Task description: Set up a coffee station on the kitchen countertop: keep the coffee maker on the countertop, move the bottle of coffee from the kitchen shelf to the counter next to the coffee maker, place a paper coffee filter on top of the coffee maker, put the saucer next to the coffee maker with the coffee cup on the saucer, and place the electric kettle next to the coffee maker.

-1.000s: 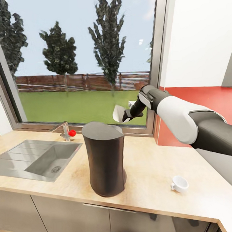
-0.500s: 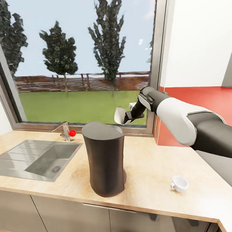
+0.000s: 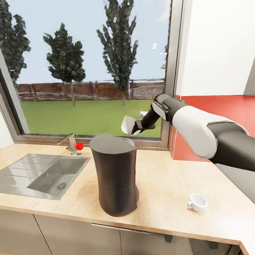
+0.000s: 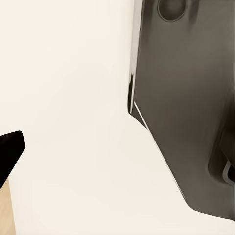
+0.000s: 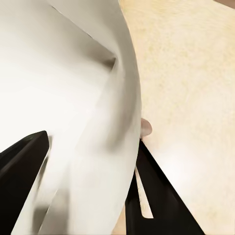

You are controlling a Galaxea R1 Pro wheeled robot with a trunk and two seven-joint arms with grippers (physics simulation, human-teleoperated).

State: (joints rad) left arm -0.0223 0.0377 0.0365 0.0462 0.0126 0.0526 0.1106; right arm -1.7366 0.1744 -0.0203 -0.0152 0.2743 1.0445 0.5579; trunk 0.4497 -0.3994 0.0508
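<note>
The dark, tall coffee maker [image 3: 116,172] stands upright in the middle of the wooden countertop [image 3: 169,177]. My right gripper [image 3: 136,128] hangs above it, slightly behind and to its right, shut on a white paper coffee filter [image 3: 127,125]. In the right wrist view the filter [image 5: 73,98] sits between the two black fingers [image 5: 156,196]. A white coffee cup [image 3: 198,202] lies on the counter at the front right. One black fingertip [image 4: 10,147] of my left gripper shows against a white surface; its state is unclear. The bottle, saucer and kettle are out of view.
A steel sink [image 3: 41,174] with a faucet [image 3: 71,142] is set into the counter at the left. A large window [image 3: 85,70] runs behind the counter, and a red and white wall [image 3: 222,102] closes the right side.
My right gripper has carried the filter slightly left and up, closer to the space over the coffee maker's top. The coffee maker and cup have not moved.
</note>
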